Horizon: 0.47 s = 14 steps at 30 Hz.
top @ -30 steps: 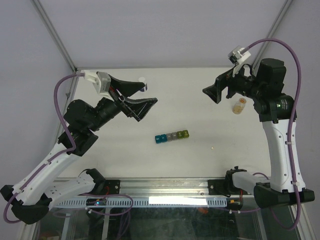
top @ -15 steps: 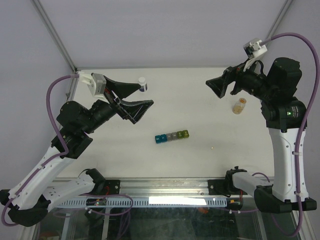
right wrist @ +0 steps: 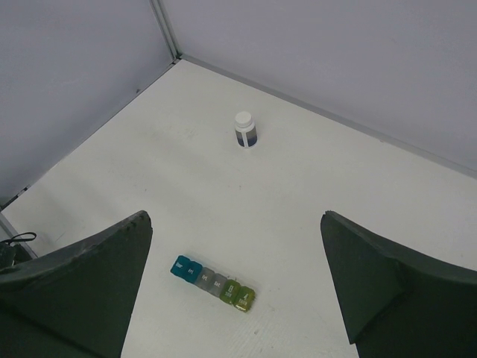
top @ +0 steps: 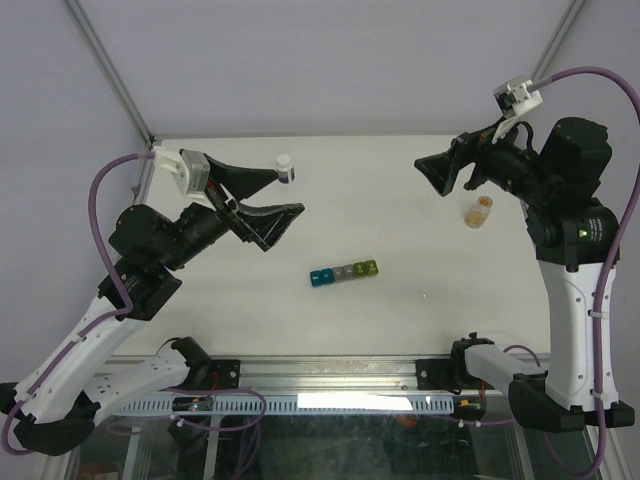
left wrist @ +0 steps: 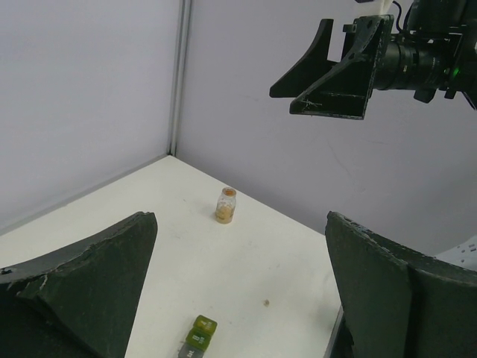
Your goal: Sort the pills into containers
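The containers [top: 343, 273] are a strip of blue, teal, grey and green cubes with lids closed, at the table's middle. The strip also shows in the right wrist view [right wrist: 213, 282], and its green end shows in the left wrist view [left wrist: 197, 334]. One tiny pale pill [top: 425, 296] lies loose on the table to the strip's right, also in the left wrist view [left wrist: 265, 303]. My left gripper [top: 290, 190] is open and empty, raised over the back left, its wrist view [left wrist: 240, 253] showing jaws wide. My right gripper [top: 430, 178] is open and empty, raised at the back right [right wrist: 235, 224].
A small clear vial with orange contents [top: 480, 212] stands at the right, below the right gripper, also in the left wrist view [left wrist: 227, 205]. A white-capped dark bottle [top: 285, 168] stands at the back left [right wrist: 245, 129]. White walls close the table's back and sides.
The right arm has drawn back and up. The left gripper has shifted slightly left, uncovering more of the white-capped bottle. The right gripper has moved slightly right. Nothing on the table has moved.
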### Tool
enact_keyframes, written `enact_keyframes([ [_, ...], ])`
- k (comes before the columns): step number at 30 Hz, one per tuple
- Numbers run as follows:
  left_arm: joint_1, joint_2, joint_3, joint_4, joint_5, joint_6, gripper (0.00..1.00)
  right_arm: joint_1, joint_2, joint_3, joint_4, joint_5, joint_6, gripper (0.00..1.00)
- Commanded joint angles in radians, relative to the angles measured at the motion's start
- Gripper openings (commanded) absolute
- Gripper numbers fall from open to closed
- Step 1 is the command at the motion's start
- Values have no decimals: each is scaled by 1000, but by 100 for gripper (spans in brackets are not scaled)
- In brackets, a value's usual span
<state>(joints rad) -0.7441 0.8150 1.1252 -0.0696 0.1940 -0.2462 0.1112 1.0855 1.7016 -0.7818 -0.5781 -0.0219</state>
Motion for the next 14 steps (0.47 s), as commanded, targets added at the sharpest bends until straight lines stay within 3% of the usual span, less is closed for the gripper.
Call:
enact_keyframes([
  [1,10,-16,8,3,5,16,99,-7,-22,42,28,25,-15,99],
  [14,9,-12,-11,2,-2,28,99,-7,-21,31,16,20,-64,99],
])
